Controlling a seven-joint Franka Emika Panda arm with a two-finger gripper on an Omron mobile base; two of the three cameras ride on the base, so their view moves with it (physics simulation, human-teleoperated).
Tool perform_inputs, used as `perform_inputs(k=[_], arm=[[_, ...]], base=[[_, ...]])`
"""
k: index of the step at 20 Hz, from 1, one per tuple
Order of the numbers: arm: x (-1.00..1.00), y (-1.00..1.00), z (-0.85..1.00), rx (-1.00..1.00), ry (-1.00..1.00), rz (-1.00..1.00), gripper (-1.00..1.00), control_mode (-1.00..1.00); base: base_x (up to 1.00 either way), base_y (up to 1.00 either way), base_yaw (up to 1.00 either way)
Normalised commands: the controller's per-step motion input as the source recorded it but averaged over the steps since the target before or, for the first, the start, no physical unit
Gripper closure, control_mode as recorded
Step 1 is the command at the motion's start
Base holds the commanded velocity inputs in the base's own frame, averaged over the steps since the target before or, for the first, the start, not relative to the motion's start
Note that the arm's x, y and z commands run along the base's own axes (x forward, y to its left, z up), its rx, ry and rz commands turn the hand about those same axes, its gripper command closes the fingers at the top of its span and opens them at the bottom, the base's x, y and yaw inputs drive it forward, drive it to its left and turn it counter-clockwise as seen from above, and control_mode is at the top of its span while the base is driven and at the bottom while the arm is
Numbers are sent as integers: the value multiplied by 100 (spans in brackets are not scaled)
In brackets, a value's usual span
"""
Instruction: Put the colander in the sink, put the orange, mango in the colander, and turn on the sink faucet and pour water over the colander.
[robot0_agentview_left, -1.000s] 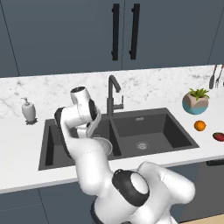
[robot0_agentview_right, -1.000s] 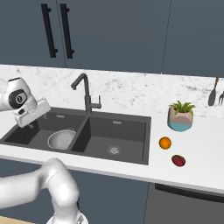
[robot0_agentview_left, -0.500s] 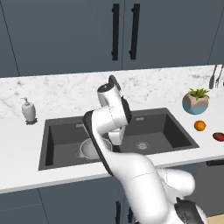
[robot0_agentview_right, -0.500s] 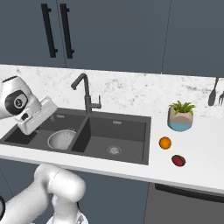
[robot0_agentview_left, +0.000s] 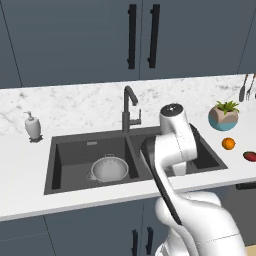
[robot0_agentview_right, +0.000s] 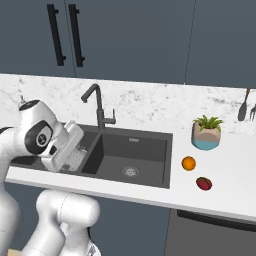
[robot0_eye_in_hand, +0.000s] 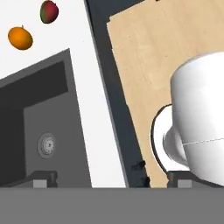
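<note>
Colander (robot0_agentview_left: 109, 168) sits in the left basin of the sink (robot0_agentview_left: 70, 150), over the drain area, upright, nothing in it. It's a round silver-grey metal bowl, pale inside, small side handles. Right basin holds nothing but its round drain (robot0_agentview_right: 130, 171); same drain shows in the hand view (robot0_eye_in_hand: 47, 145). Sink is dark grey matte, double basin, set in white marble counter (robot0_agentview_left: 75, 107). Faucet (robot0_agentview_left: 129, 107) stands at the sink's back edge between the basins, dark gooseneck spout, small side lever; no water visible. Orange (robot0_agentview_left: 228, 143) lies on the counter right of the sink's right edge, round, bright orange. Mango (robot0_agentview_left: 250, 156) lies just beyond it toward the counter's front right, oval, red with green; the two are near but apart. Hand view shows both on the white counter, orange (robot0_eye_in_hand: 20, 38) and mango (robot0_eye_in_hand: 49, 11). Potted plant (robot0_agentview_left: 223, 115) is behind the orange, pale pot with a blue base. Soap dispenser (robot0_agentview_left: 33, 126) stands on the counter left of the sink. Utensils (robot0_agentview_right: 246, 106) hang at the far right by the wall. Gripper (robot0_eye_in_hand: 111, 179) hangs above the front edge of the right basin, tips spread fully wide, nothing between them. No readable labels or writing anywhere.
</note>
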Motion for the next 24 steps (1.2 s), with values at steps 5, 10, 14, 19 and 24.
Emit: perform_inputs(k=[5,10,14,19,24], arm=[[6,-100,2,0,0,19,-100,-100],[44,-100,0,0,3,18,-100,-100],[58,-100,0,0,5,26,-100,-100],[59,-100,4,-3,4,33,-100,-100],[53,-93,11,-6,9,31,-100,-100]], base=[[0,0,0],[0,0,0],[0,0,0],[0,0,0],[0,0,0]])
